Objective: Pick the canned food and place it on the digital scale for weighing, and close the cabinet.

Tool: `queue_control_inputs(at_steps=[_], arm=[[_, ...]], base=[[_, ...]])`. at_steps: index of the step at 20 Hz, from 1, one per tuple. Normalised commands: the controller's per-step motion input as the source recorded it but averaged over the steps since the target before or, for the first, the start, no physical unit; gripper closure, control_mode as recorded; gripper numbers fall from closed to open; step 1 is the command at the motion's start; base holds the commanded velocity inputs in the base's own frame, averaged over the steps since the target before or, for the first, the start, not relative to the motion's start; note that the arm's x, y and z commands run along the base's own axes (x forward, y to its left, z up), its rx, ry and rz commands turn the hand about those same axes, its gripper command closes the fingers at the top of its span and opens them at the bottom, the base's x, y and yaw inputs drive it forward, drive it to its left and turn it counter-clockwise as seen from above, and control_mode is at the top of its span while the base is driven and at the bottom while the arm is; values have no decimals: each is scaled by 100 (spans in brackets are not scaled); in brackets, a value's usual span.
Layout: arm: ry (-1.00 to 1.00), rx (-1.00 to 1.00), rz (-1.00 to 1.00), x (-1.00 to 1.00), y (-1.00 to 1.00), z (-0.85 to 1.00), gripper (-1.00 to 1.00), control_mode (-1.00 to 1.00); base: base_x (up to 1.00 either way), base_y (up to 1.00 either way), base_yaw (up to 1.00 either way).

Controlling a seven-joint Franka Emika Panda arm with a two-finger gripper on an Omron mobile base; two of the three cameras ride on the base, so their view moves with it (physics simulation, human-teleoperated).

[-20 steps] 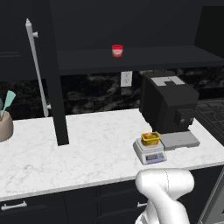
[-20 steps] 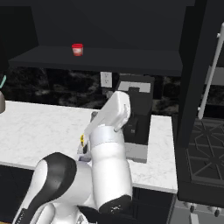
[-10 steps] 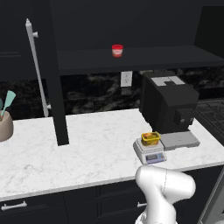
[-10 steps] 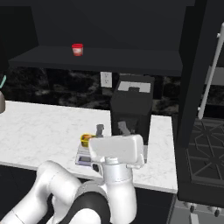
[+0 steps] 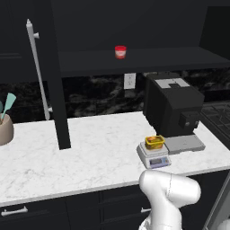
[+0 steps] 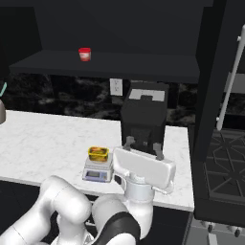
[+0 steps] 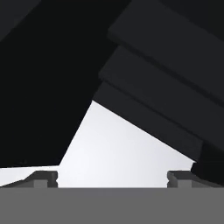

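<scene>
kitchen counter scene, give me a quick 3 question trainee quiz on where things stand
1. True or false: the canned food sits on the digital scale.
2. Multiple choice: the cabinet doors are A) both shut, B) open, with the shelf showing.
3. Fill in: the gripper has its jaws ____ and holds nothing.

Key:
1. True. The can rests on the weighing plate, beside the black machine.
2. B. The door with the silver handle stands edge-on, and the red-and-white cup shows on the open shelf.
3. Open.
</scene>
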Motion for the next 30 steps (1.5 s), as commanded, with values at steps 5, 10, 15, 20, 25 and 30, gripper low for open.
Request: queue_control_inputs(at_steps=[5, 10, 15, 20, 25, 30], arm=[[-1, 21, 5, 1, -100, -25, -100, -100], [-4, 13, 6, 17, -91, -36, -100, -100], [-8, 10, 8, 10, -79, -32, -100, -100], [-4, 10, 6, 20, -71, -15, -100, -100], [0, 6, 1, 30, -29, -1, -100, -100], [0, 0, 0, 0, 4, 31, -100, -100]], base=[[0, 0, 0], [0, 0, 0], [0, 0, 0], [0, 0, 0], [0, 0, 0], [0, 0, 0]])
